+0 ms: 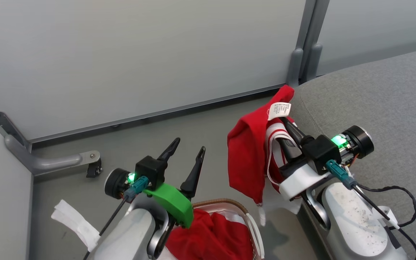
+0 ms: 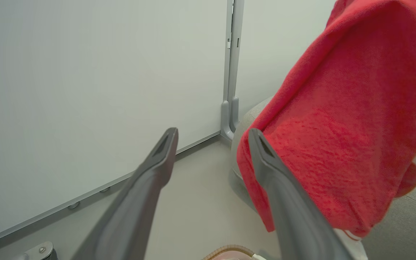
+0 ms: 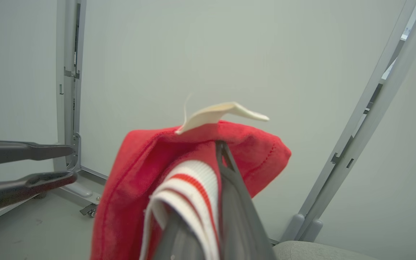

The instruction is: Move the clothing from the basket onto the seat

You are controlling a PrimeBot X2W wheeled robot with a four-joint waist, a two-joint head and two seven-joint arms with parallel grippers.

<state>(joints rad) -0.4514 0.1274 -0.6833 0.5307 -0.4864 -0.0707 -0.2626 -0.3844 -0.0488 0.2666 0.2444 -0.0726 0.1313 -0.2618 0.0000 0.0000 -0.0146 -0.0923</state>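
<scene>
Clothing, red with striped trim, frame centre, pinched in my right gripper; my left gripper, lower left, jaws spread wide.

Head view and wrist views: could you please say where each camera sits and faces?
Head view: robot's head, looking down at off-white oval plastic basket and grey fabric seat; left tool and right tool show.
Left wrist view: left wrist, facing the pale wall; open left tool shows.
Right wrist view: right wrist, facing the wall; right tool grips the red white-striped fabric garment.
Shared: both wrist views show that garment.
</scene>
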